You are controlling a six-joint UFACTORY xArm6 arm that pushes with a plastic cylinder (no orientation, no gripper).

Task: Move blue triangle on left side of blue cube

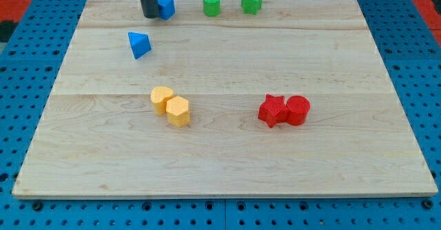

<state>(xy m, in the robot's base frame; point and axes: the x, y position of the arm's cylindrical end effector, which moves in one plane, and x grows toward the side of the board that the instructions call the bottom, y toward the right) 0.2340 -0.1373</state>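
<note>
The blue triangle [139, 44] lies on the wooden board [227, 161] in the upper left part. The blue cube [166, 5] sits near the board's top edge, up and to the right of the triangle. My tip [149, 14] is a dark rod coming down from the view's top. It stands right against the cube's left side and hides part of it. The tip is above and slightly right of the triangle, apart from it.
A green cylinder [211, 4] and a green star [251, 1] sit at the top edge, right of the cube. Two yellow blocks [170, 105] touch each other at centre left. A red star [273, 110] and a red cylinder [298, 110] touch at centre right.
</note>
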